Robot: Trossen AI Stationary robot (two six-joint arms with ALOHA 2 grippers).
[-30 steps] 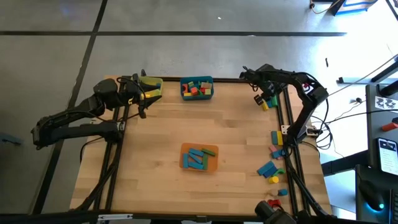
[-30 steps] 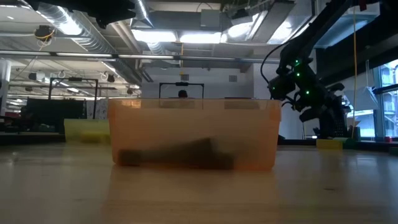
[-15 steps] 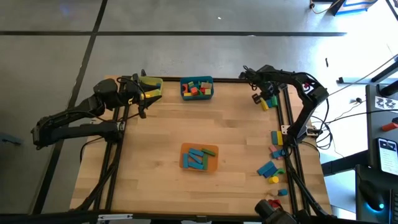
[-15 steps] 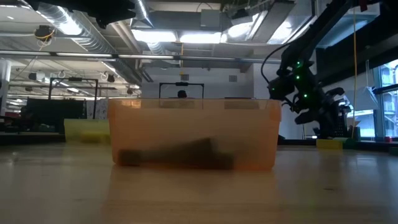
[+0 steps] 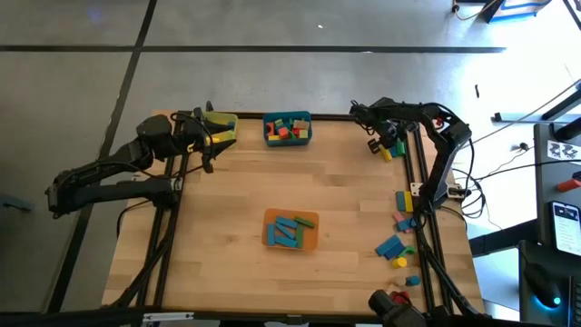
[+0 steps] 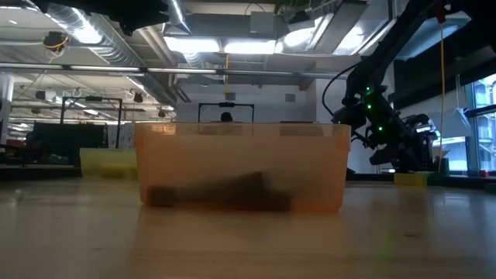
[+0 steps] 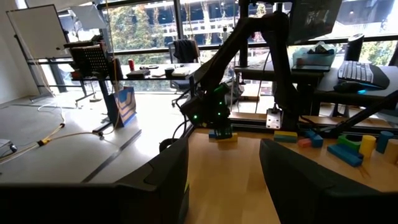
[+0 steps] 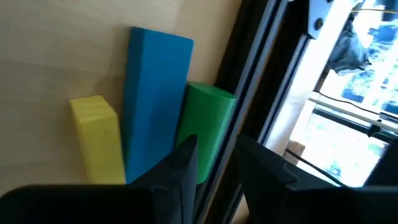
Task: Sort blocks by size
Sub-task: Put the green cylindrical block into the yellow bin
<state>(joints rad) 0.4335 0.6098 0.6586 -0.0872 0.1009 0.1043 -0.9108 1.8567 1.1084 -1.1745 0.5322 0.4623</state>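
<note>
Three blocks lie side by side on the table at its far right: a yellow block (image 8: 96, 134), a long blue block (image 8: 155, 93) and a green cylinder (image 8: 208, 118). They also show in the high view (image 5: 391, 147). My right gripper (image 8: 216, 149) is partly closed just over the cylinder's end, one finger above the blue and green blocks, the other toward the black frame rail; in the high view it is beside the blocks (image 5: 379, 138). My left gripper (image 7: 224, 180) is open and empty by the yellow bin (image 5: 221, 125).
A teal bin (image 5: 288, 128) with mixed blocks stands at the far edge. An orange bin (image 5: 290, 230) with blue blocks stands mid-table. Several loose blocks (image 5: 399, 227) lie along the right edge. A black frame rail (image 8: 249, 74) runs right beside the green cylinder.
My right gripper has come down toward the blue, green and yellow blocks at the table's far right, shifting a little toward the right edge. The blocks have stayed where they were.
</note>
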